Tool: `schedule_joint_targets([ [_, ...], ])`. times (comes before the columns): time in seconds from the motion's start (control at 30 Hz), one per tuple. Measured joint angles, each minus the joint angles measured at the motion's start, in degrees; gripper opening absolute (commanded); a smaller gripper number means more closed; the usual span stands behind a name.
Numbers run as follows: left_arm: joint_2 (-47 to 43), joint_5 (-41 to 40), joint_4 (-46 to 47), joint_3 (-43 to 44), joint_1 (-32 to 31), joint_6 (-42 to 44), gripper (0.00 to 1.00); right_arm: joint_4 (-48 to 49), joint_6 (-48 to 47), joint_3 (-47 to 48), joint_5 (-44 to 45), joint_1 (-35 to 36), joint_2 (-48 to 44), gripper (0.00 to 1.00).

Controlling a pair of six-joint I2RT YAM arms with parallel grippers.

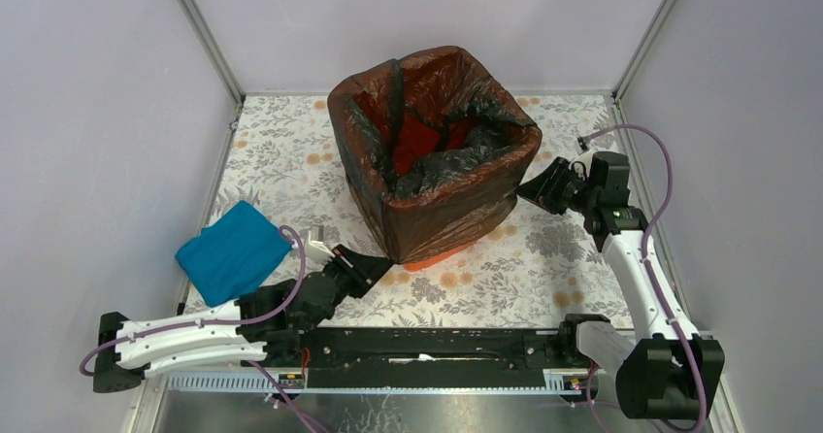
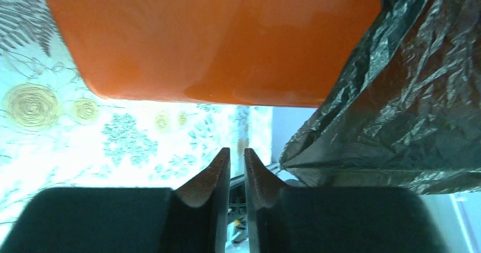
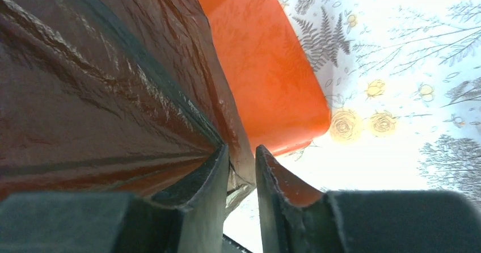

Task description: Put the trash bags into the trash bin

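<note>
Top external: a thin, crinkly black plastic bag drapes over the large square orange plastic bin, just ahead of the left tool and touching the right tool.

Left wrist: the tool is nearly pressed together and empty, with the bin just ahead.

Right wrist: the bag's hem lies between the narrowly parted fingers; I cannot tell whether it is gripped.

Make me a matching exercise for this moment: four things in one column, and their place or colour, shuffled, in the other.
Things:
1. trash bag
2. trash bin
3. blue cloth
4. right claw

Place or colour:
a. lying flat on the left side of the table
b. black, draped over the rim and down the outer walls
c. at the bag on the bin's right side
d. orange, standing mid-table

Pairs: 1-b, 2-d, 3-a, 4-c
</note>
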Motion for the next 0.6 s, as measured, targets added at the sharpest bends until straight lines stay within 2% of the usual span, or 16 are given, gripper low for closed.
schedule_joint_targets([
  [0.13, -0.1, -0.1, -7.0, 2.8, 0.0, 1.6, 0.42, -5.0, -3.0, 3.9, 5.4, 0.0, -0.9, 0.63],
  [0.33, -2.6, -1.0, -15.3, 5.5, 0.0, 5.2, 0.61, -8.4, -5.1, 11.3, 13.6, 0.0, 2.1, 0.83],
  [0.47, -2.9, -1.4, -18.7, 6.6, 0.0, 7.8, 0.71, -5.3, -4.3, 17.7, 14.2, -1.3, 11.2, 0.95],
  [0.6, -3.4, -1.9, -21.8, 8.5, 0.0, 9.8, 0.81, 0.5, -1.9, 24.3, 8.9, -3.1, 24.4, 0.98],
])
